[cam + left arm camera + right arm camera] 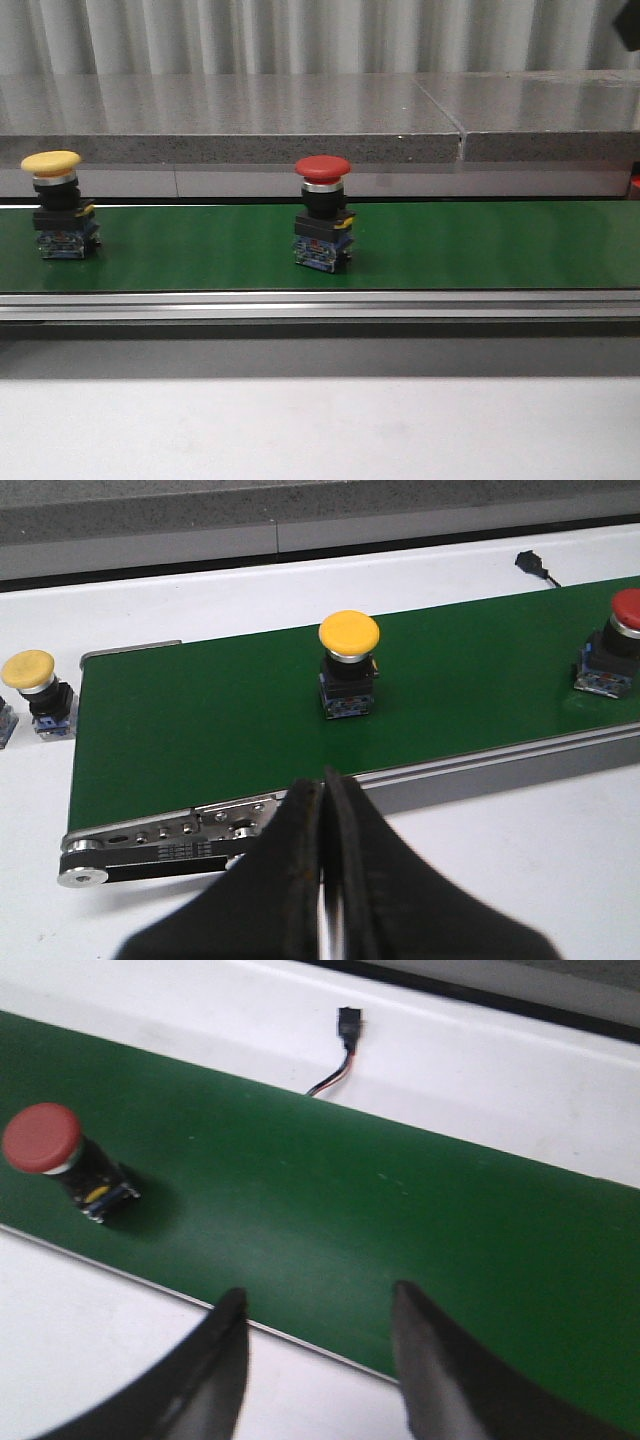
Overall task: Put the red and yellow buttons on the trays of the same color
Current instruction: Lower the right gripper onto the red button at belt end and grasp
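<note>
Buttons with mushroom caps number three: one yellow-capped button (28, 677) off the green conveyor belt (230, 720) at far left, one yellow button (57, 204) on it, one red button (323, 212) mid-frame. My left gripper (322, 798) is pressed together; my right gripper (318, 1315) is spread.

Two push buttons stand upright on the conveyor belt (480, 245). One push button (58, 205) is at the belt's left; the other push button (323, 215) is near its middle, well apart.
</note>
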